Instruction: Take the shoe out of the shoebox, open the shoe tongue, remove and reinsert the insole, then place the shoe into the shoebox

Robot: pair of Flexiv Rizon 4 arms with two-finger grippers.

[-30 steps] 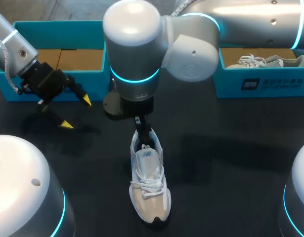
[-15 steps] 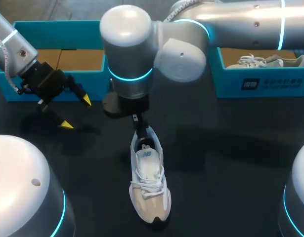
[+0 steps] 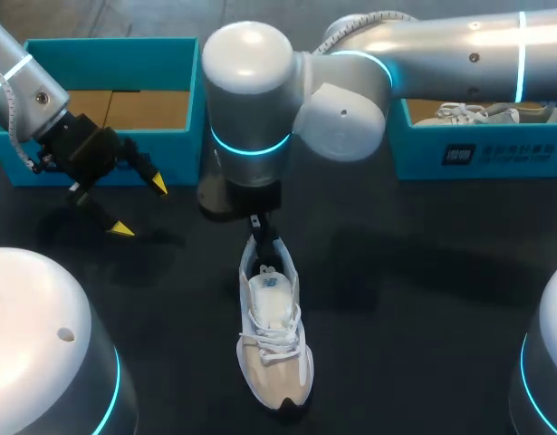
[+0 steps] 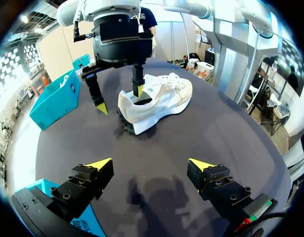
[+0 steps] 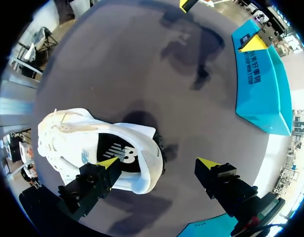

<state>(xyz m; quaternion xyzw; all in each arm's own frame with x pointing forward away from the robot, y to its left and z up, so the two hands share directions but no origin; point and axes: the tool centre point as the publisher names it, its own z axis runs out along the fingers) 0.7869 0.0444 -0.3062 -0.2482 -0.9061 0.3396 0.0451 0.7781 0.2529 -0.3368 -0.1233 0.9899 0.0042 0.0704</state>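
even overhead light, soft shadows on the table (image 3: 423, 299), glare on the right arm (image 3: 441, 45), wrist edges bowed

In the head view the bench (image 3: 423, 299) is seen from high up and behind, looking down. In the left wrist view it is looked across from low down, the shoe (image 4: 161, 98) some way ahead. In the right wrist view the shoe is seen from close above. The shoe is shared by all three.

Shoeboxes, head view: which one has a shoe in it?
The right shoebox: a pale laced shoe lies inside. The left shoebox shows only its bare cardboard floor.
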